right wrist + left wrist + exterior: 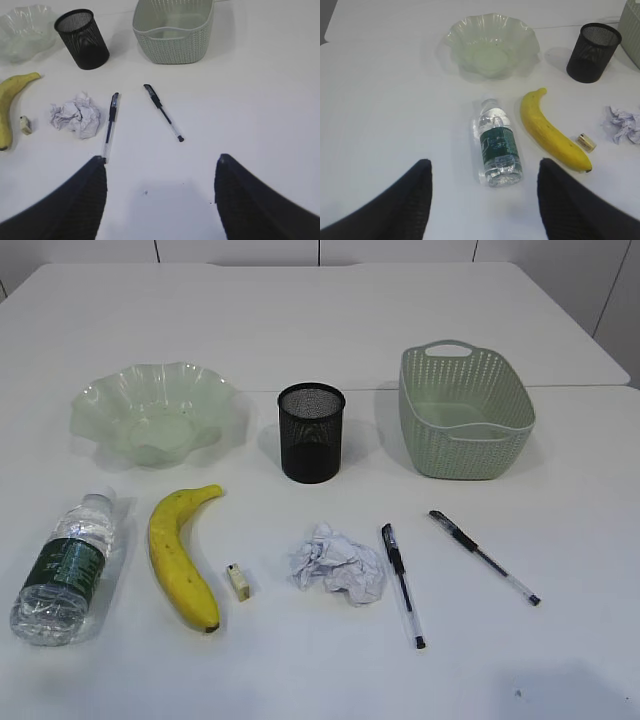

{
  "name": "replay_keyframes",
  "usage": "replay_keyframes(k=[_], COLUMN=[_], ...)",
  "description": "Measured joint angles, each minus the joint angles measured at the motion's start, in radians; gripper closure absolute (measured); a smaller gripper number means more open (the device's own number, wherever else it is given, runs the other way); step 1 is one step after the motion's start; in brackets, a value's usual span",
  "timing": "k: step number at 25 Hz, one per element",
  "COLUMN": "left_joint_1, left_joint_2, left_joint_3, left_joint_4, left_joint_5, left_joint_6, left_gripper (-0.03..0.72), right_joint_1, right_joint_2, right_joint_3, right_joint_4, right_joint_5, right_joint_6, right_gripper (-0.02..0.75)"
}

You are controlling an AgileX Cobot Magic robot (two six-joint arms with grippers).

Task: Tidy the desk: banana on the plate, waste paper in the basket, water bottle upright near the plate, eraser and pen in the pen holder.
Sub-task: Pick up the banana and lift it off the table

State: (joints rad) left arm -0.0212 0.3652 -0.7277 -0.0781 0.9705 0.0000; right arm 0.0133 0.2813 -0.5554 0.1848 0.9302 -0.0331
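Desk (320,340), left to right. Water bottle (64,570) lies on its side at the near left, cap toward the plate (152,412) behind it. Banana (182,555) just beside the bottle, on the desk. Eraser (238,582) near the banana's lower end. Pen holder (311,431) upright at centre back. Crumpled waste paper (337,564) in front of it. 2 pens (402,583) (484,557) to its right, lying flat and apart. Basket (463,412) at the back right.

Left gripper (482,192): jaws spread wide above the desk near the bottle, holding nothing. Right gripper (160,192): jaws wide apart, holding nothing, near the pens.
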Motion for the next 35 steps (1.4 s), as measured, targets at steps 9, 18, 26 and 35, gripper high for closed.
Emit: replay_keyframes(k=[9,18,26,35], left_joint_1=[0.0,-0.006,-0.232,-0.441], left_joint_2=[0.279,0.616,0.805,1.14], left_joint_3=[-0.157,-0.396,-0.42,-0.42], left_joint_4=[-0.067,-0.181,-0.076,0.19], left_joint_5=[-0.01,-0.014,-0.119,-0.266], left_joint_6=[0.0,0.0,-0.142,-0.524], left_gripper=[0.222,0.241,0.265,0.267], right_joint_1=[0.0,0.0,0.0,0.0], right_joint_2=[0.255,0.484,0.608,0.631], right_joint_3=[-0.165,-0.299,-0.335,-0.335], right_joint_4=[0.004,0.053,0.148,0.148], right_joint_5=[-0.015,-0.021,-0.021,-0.019], right_joint_6=[-0.066,-0.113,-0.184,-0.191], right_gripper=[0.236,0.237,0.237,0.237])
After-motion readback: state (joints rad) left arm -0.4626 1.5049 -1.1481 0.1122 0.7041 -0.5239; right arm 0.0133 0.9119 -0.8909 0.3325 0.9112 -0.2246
